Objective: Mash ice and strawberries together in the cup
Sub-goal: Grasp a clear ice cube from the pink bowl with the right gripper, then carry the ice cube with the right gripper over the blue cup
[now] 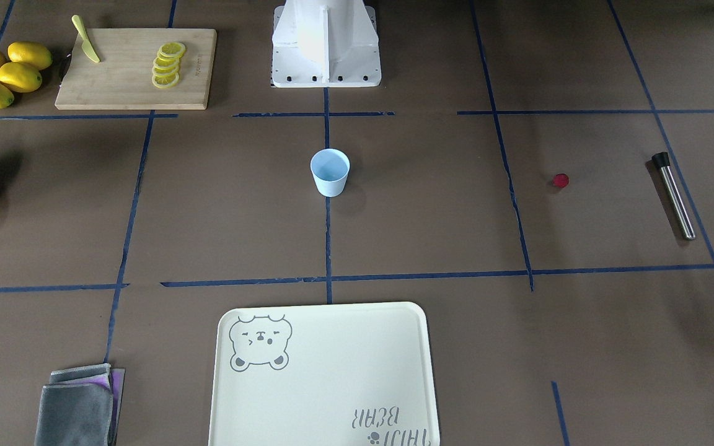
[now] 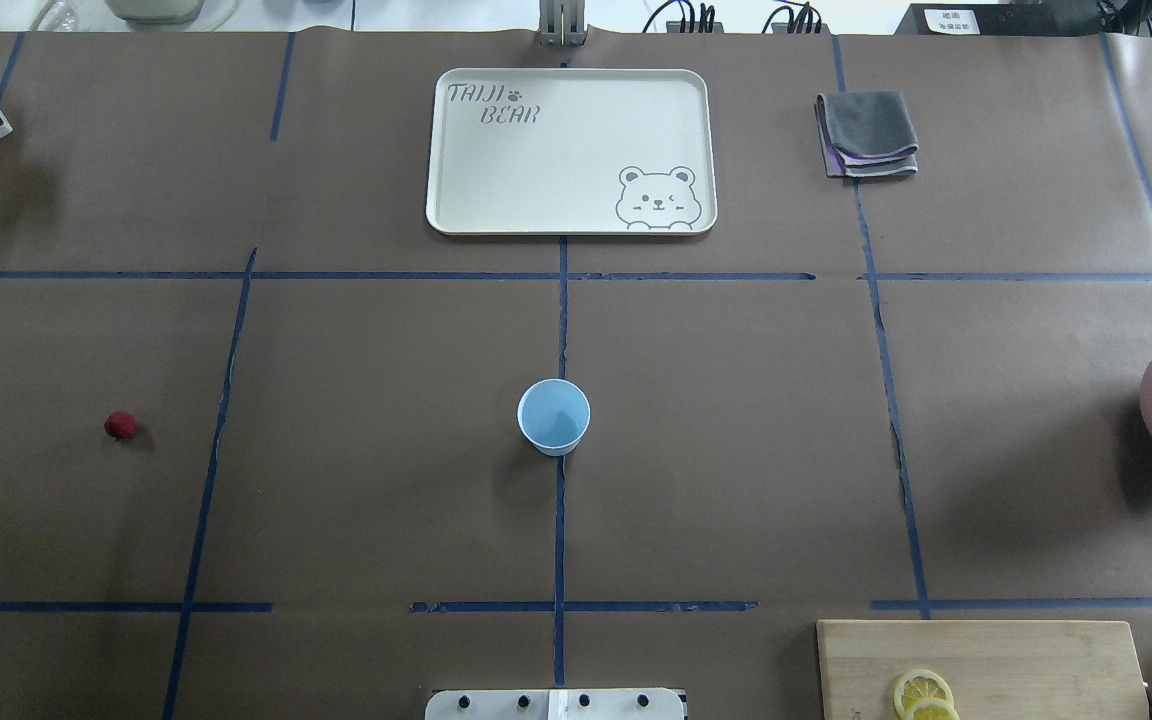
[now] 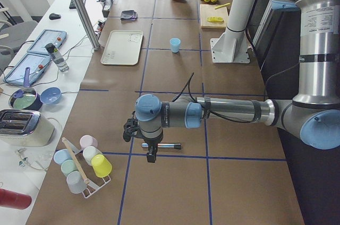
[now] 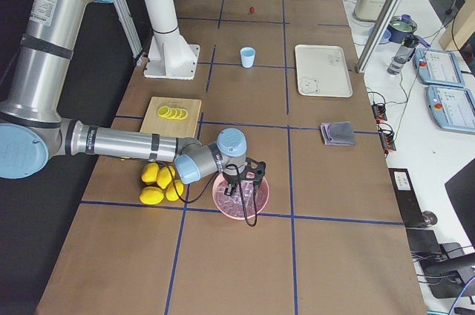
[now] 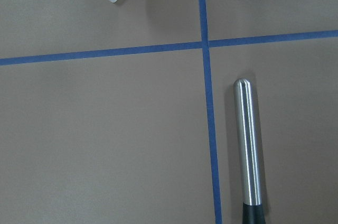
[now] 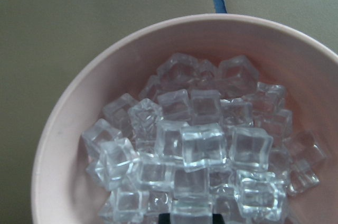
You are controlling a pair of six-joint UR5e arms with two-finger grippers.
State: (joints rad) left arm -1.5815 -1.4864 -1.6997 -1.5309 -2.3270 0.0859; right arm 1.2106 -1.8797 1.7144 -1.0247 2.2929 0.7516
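Note:
The light blue cup (image 2: pixel 554 416) stands upright at the table's middle, and nothing shows inside it. A small dark red strawberry (image 2: pixel 120 425) lies alone on the paper far to the overhead view's left. Ice (image 6: pixel 195 145) fills the pink bowl (image 6: pixel 63 129) at the table's right end. My right gripper (image 4: pixel 234 185) hangs over that bowl; it is mostly shut, though I cannot tell if it is moving. My left gripper (image 3: pixel 151 153) hovers just above a steel muddler (image 5: pixel 248 150) lying flat; it is wide open. The left gripper's fingers do not show in its wrist view.
A cream bear tray (image 2: pixel 456 200) lies beyond the cup, with a folded grey cloth (image 2: pixel 866 135) to its right. A cutting board (image 1: pixel 127 87) with lemon slices (image 1: pixel 167 65) and a knife (image 1: pixel 86 40) sits beside whole lemons (image 1: pixel 7 74). A rack of cups (image 3: pixel 85 164) stands near the left gripper.

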